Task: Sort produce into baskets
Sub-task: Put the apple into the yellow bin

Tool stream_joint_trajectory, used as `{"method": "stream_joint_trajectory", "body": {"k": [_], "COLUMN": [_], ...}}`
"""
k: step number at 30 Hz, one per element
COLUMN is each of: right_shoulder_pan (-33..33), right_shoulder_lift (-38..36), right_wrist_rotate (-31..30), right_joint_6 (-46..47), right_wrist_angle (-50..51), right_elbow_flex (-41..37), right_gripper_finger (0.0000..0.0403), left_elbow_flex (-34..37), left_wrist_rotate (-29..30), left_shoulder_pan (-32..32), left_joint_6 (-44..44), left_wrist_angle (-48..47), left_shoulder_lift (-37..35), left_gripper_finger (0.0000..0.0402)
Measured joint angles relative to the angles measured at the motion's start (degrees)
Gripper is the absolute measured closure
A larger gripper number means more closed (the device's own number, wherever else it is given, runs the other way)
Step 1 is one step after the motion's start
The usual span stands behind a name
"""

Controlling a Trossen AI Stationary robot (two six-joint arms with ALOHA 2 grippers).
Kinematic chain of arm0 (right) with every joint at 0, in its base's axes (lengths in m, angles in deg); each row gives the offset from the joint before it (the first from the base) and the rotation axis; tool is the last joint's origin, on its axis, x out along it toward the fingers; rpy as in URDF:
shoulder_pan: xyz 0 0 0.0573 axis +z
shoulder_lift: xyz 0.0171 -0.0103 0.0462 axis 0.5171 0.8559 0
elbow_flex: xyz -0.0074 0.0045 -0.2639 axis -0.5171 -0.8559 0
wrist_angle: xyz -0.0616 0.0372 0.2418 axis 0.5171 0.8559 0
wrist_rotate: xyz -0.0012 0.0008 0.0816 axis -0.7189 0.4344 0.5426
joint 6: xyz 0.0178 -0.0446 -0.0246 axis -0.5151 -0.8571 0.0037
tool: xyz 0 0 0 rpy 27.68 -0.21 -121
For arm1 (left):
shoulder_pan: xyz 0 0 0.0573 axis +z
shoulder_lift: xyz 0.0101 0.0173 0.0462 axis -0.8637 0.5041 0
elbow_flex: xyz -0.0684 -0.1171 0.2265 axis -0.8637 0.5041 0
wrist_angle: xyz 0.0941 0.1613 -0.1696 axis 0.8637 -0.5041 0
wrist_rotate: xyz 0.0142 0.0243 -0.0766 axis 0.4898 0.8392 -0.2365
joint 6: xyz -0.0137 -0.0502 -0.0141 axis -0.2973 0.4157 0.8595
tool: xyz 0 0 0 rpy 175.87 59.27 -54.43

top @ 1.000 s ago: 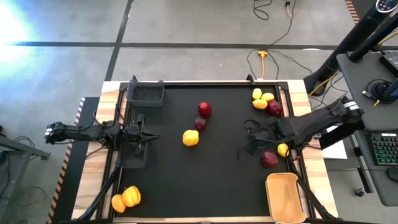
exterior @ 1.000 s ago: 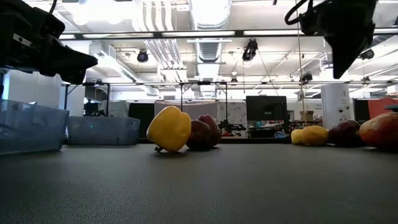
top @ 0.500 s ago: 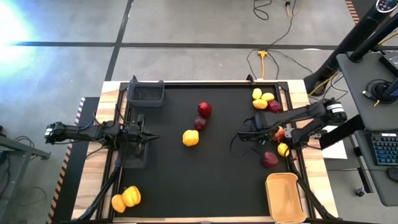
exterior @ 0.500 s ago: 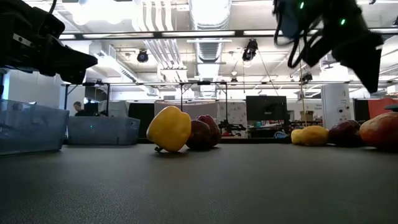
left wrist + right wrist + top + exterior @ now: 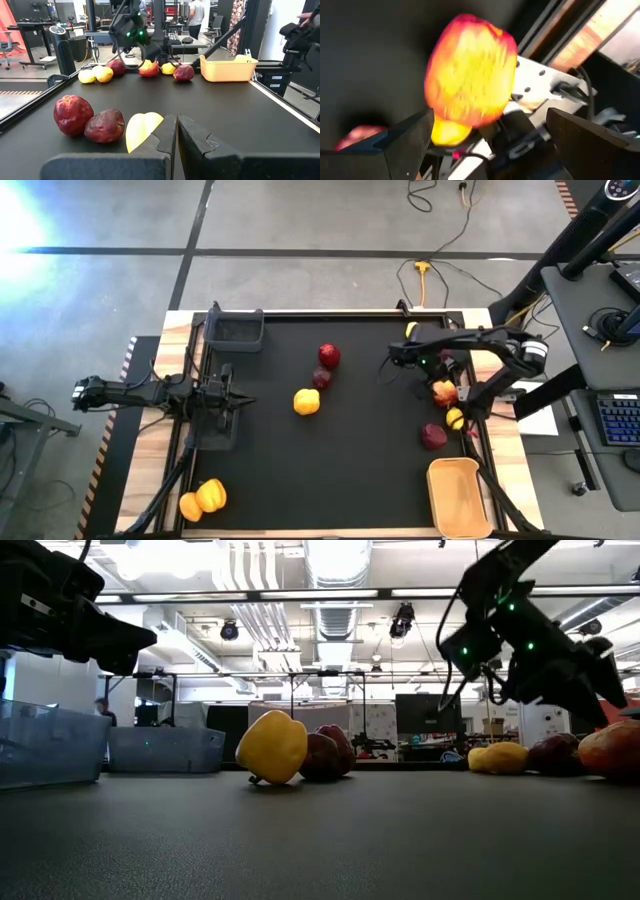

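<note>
The produce lies loose on the black mat. A yellow pepper (image 5: 307,402) and two dark red fruits (image 5: 329,356) rest mid-table. Lemons (image 5: 420,340) lie at the far right. A red-yellow apple (image 5: 444,392), a small yellow piece (image 5: 455,419) and a dark red fruit (image 5: 433,437) lie by the right rail. My right gripper (image 5: 430,370) hangs open in the air, tipped down toward that apple (image 5: 470,77), which shows beyond its spread fingers. My left gripper (image 5: 243,402) waits shut at the left, pointing level.
A tan tray (image 5: 455,495) stands at the near right corner. One dark bin (image 5: 235,330) stands at the far left and another (image 5: 215,428) sits under my left arm. Two orange-yellow peppers (image 5: 202,500) lie at the near left. Bare mat stretches across the near middle.
My right arm has swung from over the near right produce toward the table's far edge. It has come lower and tipped its gripper steeply downward. The red-yellow apple, earlier hidden beneath the arm, now shows by the right rail. No piece of produce has shifted.
</note>
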Motion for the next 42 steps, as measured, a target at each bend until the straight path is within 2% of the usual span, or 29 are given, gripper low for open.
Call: {"method": "stream_joint_trajectory", "body": {"k": [3, 7, 9, 13, 19, 24, 34, 42], "right_shoulder_pan": [-1.92, -3.46, -3.59, -3.58, -3.44, -3.45, -3.46, -3.41], "right_shoulder_lift": [0.34, 0.57, 0.59, 0.55, 0.53, 0.5, 0.36, -2.38], "right_wrist_rotate": [1.13, 7.51, 7.71, 6.1, 10.38, 10.73, 10.65, 13.97], "right_joint_6": [-1.27, -1.09, 0.43, 2.38, 3.62, 2.86, 3.07, 9.19], "right_wrist_angle": [-4.38, -10.58, -12.6, -12.18, -11.55, -10.65, -2.94, -2.9], "right_elbow_flex": [-1.83, -4.67, -5.5, -6.83, -7.11, -6.15, -3.72, -4.03], "right_gripper_finger": [0.0026, 0.0026, 0.0026, 0.0026, 0.0026, 0.0026, 0.0026, 0.0026], "left_elbow_flex": [0.01, 0.01, 0.0, 0.01, 0.01, 0.01, 0.0, 0.01], "left_wrist_rotate": [-0.01, 0.0, -0.01, -0.01, -0.01, -0.01, -0.01, -0.01], "left_shoulder_pan": [0.0, 0.0, 0.0, 0.0, 0.0, 0.0, 0.0, 0.0], "left_joint_6": [0.0, -0.02, -0.01, 0.0, -0.01, -0.02, -0.01, -0.01], "left_wrist_angle": [0.0, 0.01, 0.01, 0.01, 0.01, 0.0, 0.01, 0.01], "left_shoulder_lift": [0.0, 0.0, 0.0, 0.0, 0.0, 0.0, 0.0, 0.0], "left_gripper_finger": [0.0401, 0.0401, 0.0401, 0.0401, 0.0401, 0.0401, 0.0401, 0.0401]}}
